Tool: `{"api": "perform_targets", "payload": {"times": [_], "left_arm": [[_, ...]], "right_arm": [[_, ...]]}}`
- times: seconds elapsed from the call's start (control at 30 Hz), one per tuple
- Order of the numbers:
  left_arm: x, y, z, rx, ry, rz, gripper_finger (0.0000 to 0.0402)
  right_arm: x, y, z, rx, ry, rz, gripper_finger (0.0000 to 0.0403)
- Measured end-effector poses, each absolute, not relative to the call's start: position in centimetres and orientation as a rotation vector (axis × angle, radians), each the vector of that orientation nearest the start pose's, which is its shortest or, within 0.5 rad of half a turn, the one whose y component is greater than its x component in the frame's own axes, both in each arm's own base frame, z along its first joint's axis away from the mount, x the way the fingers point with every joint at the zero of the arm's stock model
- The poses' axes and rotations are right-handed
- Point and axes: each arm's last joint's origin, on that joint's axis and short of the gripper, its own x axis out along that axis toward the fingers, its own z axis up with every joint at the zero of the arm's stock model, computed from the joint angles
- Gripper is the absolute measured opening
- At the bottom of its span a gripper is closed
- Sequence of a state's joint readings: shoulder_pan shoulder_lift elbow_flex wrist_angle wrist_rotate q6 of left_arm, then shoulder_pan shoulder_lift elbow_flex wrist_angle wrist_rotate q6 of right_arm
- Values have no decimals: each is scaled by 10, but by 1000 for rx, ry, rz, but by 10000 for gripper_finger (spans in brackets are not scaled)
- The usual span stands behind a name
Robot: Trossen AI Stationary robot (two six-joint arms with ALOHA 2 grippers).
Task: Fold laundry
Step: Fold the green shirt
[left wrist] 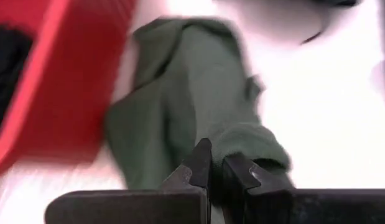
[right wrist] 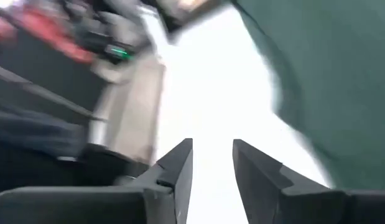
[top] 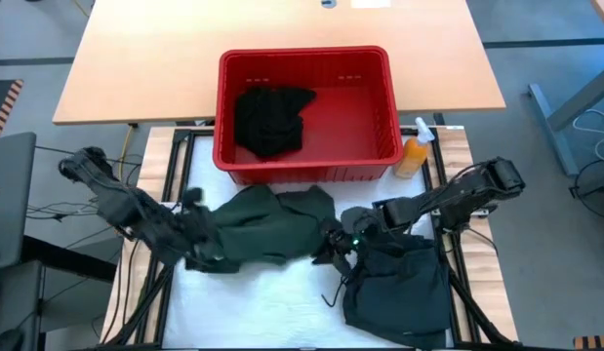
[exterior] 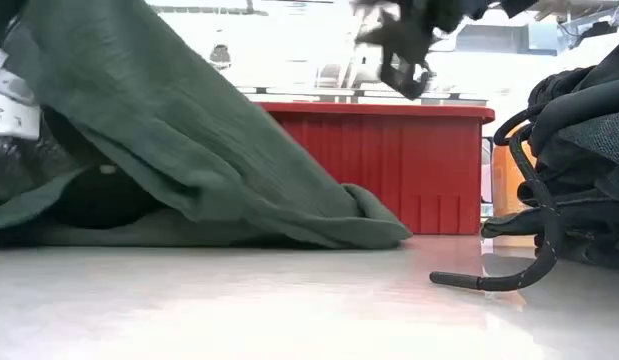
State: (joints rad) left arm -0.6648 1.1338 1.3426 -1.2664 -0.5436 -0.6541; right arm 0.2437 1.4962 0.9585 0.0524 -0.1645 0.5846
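From the high view, the green shirt [top: 272,226] lies spread on the white table top [top: 253,302], at the centre, just in front of the red basket [top: 306,68]. A black garment [top: 272,119] sits inside the basket, at about 9 o'clock of its floor. A dark teal garment [top: 399,283] is heaped at 4 o'clock from the shirt, with a black strap [top: 333,294] trailing from its edge. An orange spray bottle [top: 414,154] stands at the basket's 4 o'clock corner. The left gripper [top: 206,249] is at the shirt's 9 o'clock edge, on the cloth. The right gripper [top: 333,249] is at the shirt's 3 o'clock edge, between the shirt and the teal heap.

In the low view, the shirt [exterior: 179,130] hangs up on one side like a tent and slopes down to the table before the basket [exterior: 399,160]. The strap [exterior: 519,250] curls down to the table. The right gripper [exterior: 399,50] hovers above the table, blurred.

In the left wrist view, the left gripper [left wrist: 216,168] is clenched, its tips almost together on a fold of the green shirt [left wrist: 198,93]. The basket wall [left wrist: 68,87] is beside it.

In the right wrist view, the right gripper [right wrist: 211,158] is released: the fingers [right wrist: 180,165] stand apart, with only white table between them. Green cloth [right wrist: 329,74] is near, at about 2 o'clock, not touching.
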Motion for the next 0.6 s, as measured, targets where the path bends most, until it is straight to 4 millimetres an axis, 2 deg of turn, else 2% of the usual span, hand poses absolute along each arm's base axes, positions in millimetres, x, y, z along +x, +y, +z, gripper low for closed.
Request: {"api": "perform_targets", "payload": {"times": [0.1,0.2,0.4,0.6], "left_arm": [[129,-87,374,-54,874,241,0],[120,-81,378,-84,855,257,0],[119,-79,379,-31,851,237,0],[119,-79,378,10,865,219,0]], "right_arm": [[302,77,241,445,693,46,150],[299,80,227,345,755,-106,150],[316,93,192,178,805,-41,153],[338,101,179,-35,814,47,168]]}}
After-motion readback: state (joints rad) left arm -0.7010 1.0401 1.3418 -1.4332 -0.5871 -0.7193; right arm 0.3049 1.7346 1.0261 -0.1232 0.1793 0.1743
